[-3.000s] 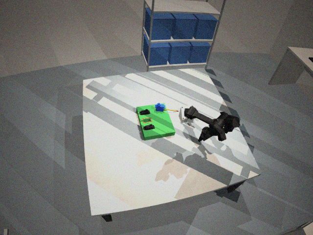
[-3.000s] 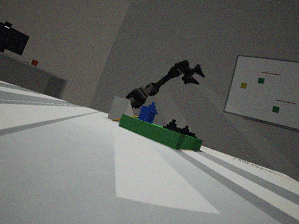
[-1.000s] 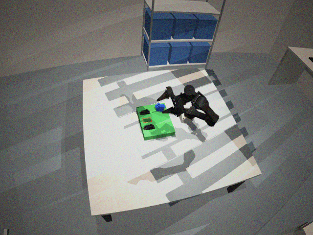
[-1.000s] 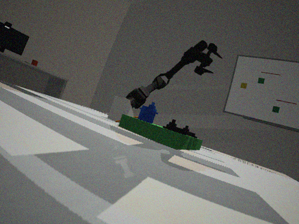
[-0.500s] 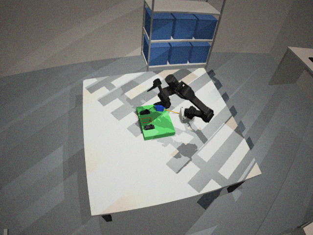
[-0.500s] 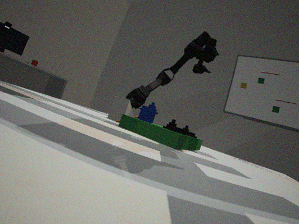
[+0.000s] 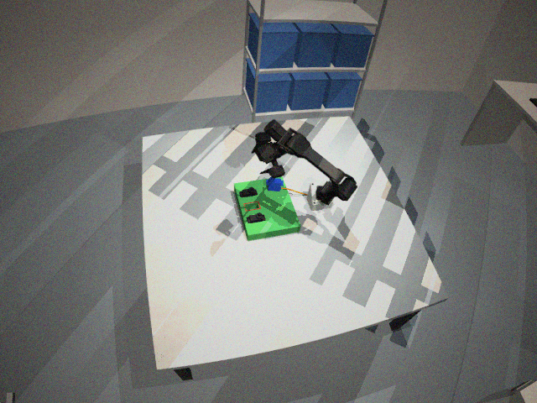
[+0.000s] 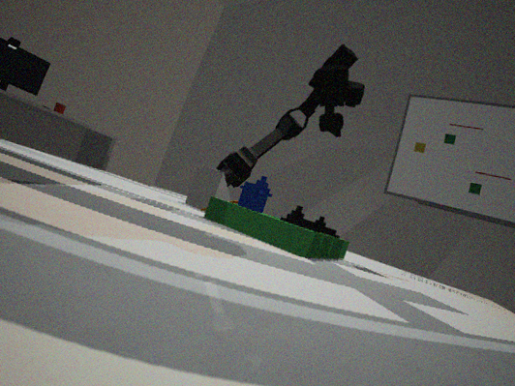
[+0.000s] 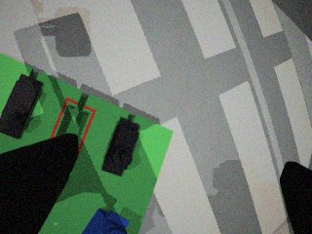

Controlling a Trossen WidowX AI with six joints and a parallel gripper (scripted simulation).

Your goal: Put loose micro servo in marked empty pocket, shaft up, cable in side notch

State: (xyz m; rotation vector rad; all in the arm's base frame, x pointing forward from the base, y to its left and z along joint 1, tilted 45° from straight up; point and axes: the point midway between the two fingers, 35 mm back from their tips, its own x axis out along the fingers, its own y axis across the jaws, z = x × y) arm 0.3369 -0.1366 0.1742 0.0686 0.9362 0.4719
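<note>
The loose blue micro servo point(image 7: 273, 185) point(image 8: 253, 197) point(image 9: 104, 224) stands upright on the green deck point(image 7: 277, 232) point(image 8: 262, 226) point(image 9: 158, 138), near one corner. Its shaft end appears to point up. An orange cable point(image 7: 294, 191) runs from it toward the arm's base. The empty pocket point(image 7: 252, 206) point(image 9: 73, 121) has a red outline and lies between two black servos; my near finger partly covers it in the wrist view. My gripper point(image 7: 259, 161) point(image 9: 181, 159) is wide open and empty, high above the deck's edge beside the blue servo. The cable notch is not clear.
One black servo point(image 7: 248, 191) point(image 9: 121, 146) and another black servo point(image 7: 256, 217) point(image 9: 22, 104) sit in the deck on either side of the pocket. A white block point(image 7: 313, 199) stands by the arm's base. A shelf with blue bins stands beyond the table point(image 7: 208, 303).
</note>
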